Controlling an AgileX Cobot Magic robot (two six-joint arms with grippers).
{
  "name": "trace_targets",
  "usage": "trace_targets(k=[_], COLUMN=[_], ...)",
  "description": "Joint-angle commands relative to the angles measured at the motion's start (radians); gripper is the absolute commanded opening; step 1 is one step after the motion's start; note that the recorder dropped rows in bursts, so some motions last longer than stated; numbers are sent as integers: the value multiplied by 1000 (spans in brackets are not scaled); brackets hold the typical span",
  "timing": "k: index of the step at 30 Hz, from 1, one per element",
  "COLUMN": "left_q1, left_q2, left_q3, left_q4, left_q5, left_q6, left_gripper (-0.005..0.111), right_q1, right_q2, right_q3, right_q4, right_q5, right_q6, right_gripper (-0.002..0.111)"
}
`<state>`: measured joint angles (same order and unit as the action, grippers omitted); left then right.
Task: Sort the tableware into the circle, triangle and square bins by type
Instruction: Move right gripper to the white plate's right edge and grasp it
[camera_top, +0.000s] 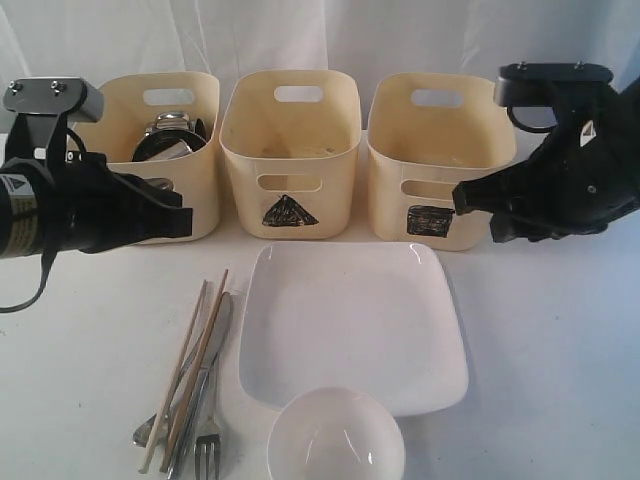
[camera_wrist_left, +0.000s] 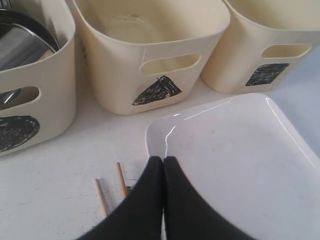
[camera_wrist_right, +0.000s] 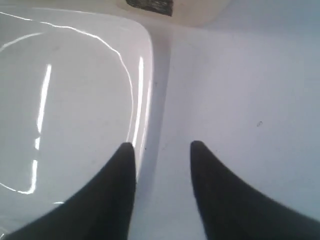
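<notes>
The circle bin (camera_top: 170, 160) on the left holds steel mugs and a steel bowl (camera_top: 170, 137). The triangle bin (camera_top: 290, 140) and square bin (camera_top: 440, 150) look empty. In front of them lie the white square plate (camera_top: 350, 320), the white bowl (camera_top: 335, 440), and to the left the chopsticks (camera_top: 195, 360) with knife, fork (camera_top: 208, 442) and spoon. My left gripper (camera_wrist_left: 163, 159) hangs shut and empty above the plate's far-left corner, beside the chopstick ends (camera_wrist_left: 121, 179). My right gripper (camera_wrist_right: 162, 146) is open, straddling the plate's right rim (camera_wrist_right: 142, 100).
The three bins stand side by side along the back against a white curtain. Bare white tabletop (camera_top: 550, 350) lies right of the plate and left of the cutlery (camera_top: 70, 380). Both arm bodies hover in front of the outer bins.
</notes>
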<state>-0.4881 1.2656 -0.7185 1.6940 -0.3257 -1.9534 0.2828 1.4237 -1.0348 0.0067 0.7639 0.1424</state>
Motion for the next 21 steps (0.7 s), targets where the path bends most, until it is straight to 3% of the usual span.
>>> trace_targets(k=[1,7,21], left_q1=[2,2,2], left_q2=[-10,-10,-10], left_q3=[9,9,9], left_q4=[13,13,13], left_q5=[-12,-14,-6], left_q6=[-9,-9,-9], left_gripper=[0,0,0], right_q1=[-77,-127,-174], right_q2=[104,265,429], right_q3=[-27,-25,-25], right_q4=[149,518,563], right_q5=[49,57,-27], right_q6=[-149,-447,-522], right_gripper=[46,46,46])
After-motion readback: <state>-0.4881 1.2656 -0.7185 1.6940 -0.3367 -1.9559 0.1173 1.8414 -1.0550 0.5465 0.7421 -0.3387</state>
